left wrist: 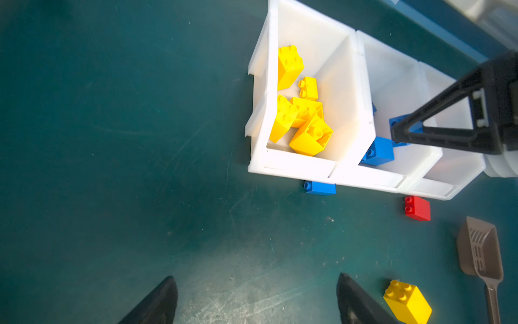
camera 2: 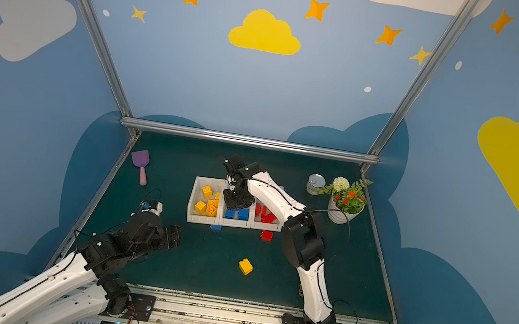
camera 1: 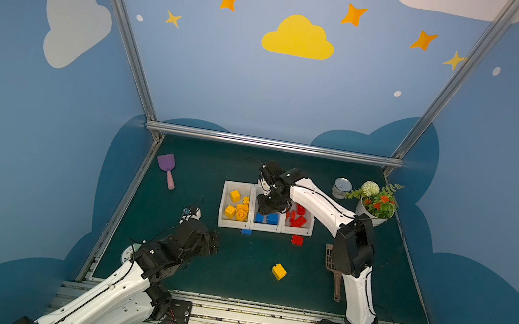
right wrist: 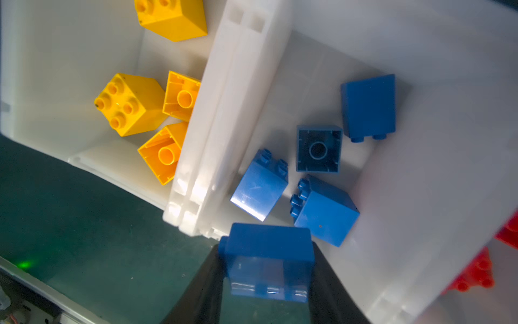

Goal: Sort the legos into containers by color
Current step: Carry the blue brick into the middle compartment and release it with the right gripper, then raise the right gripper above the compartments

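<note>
A blue lego is clamped between the fingers of the right claw, which hangs over the middle container of the white row. Four more blue legos lie on that container's floor. The left container holds a heap of yellow legos, and the right container holds red legos. Three bricks lie loose on the green bench. A flat blue brick is right against the row's front wall where the left and middle containers join. A red brick is just in front of the right container. A yellow brick is well apart, nearer the robot. The left claw hovers above bare bench in front and to the left of the row, its jaws spread wide with nothing between them. A brown scoop lies near the yellow brick. A purple scoop, a metal tin and a flower pot sit farther out.
</note>
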`<state>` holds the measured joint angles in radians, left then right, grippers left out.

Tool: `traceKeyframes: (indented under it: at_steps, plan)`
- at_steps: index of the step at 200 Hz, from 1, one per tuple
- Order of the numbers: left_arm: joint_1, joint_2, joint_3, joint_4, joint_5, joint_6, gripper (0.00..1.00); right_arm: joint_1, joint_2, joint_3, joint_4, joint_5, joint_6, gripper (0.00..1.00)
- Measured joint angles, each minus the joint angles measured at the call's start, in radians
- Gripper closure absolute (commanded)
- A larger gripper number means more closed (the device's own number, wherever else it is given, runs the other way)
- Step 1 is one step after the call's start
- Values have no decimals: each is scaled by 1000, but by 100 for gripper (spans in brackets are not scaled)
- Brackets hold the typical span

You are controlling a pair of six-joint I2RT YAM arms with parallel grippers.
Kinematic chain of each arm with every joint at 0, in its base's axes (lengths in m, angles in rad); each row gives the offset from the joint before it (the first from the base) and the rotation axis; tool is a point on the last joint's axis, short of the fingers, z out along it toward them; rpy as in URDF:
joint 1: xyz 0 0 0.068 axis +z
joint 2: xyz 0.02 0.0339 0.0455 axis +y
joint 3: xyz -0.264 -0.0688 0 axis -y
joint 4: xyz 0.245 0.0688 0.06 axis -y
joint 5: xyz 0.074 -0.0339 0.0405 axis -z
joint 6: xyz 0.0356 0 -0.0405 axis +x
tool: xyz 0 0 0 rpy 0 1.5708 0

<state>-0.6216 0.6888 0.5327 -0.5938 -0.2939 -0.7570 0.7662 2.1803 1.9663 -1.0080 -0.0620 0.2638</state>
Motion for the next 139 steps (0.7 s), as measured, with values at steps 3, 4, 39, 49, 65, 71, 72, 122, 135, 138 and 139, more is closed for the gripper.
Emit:
traceKeyframes:
  at_steps: [3,4,39,49,65,71,72,122,135,138,139]
  plan:
    - [0,0,-1,-1,1,0,11,-1,7,8,-1,-3,0,64]
    - [0,1,-2,-1,2,0,11,-1,9,10,-1,-3,0,64]
    - [0,5,-5,1,13,-1,11,-23,55,79,-8,-30,6,59]
    - [0,5,-5,1,15,-1,11,-32,62,92,-8,-39,10,55]
    - [0,5,-5,1,18,-1,11,-46,69,106,-8,-54,22,48]
    - [0,5,-5,2,19,-1,11,-51,70,109,-8,-58,25,46]
    - [0,5,-5,2,19,-1,11,-52,70,110,-8,-59,24,46]
    - [0,4,-12,11,34,-1,11,-75,69,114,-10,-80,33,42]
    - [0,4,-17,12,36,-1,11,-75,69,114,-11,-82,35,42]
    - [0,4,-18,12,36,-1,11,-75,68,114,-11,-82,35,41]
    - [0,4,-18,13,36,-1,11,-75,68,114,-11,-82,35,41]
